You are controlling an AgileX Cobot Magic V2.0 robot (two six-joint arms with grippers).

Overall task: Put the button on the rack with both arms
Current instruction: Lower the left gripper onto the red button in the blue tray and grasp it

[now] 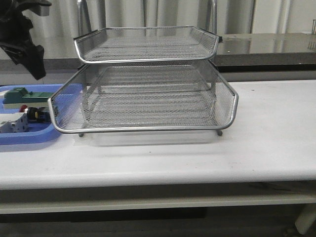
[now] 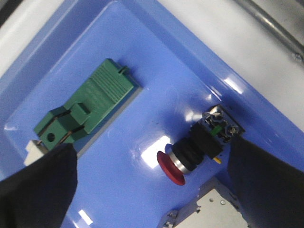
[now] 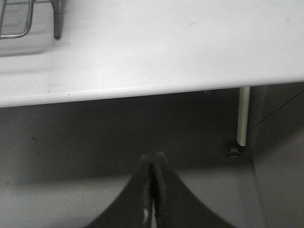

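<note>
White counter (image 1: 266, 133) carries wire-mesh rack (image 1: 148, 98), all tiers bare: placing not yet done. Blue tray (image 2: 199, 61) beside rack holds green component (image 2: 90, 104) and button (image 2: 190, 152). Left hand (image 2: 152, 183) fingers apart, above button, no grasp. Right hand (image 3: 152, 190) pressed together, empty, above counter height.

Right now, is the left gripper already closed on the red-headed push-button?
No: the left gripper is open, its fingers apart well above the red-headed push-button lying in the blue plastic tray.
</note>
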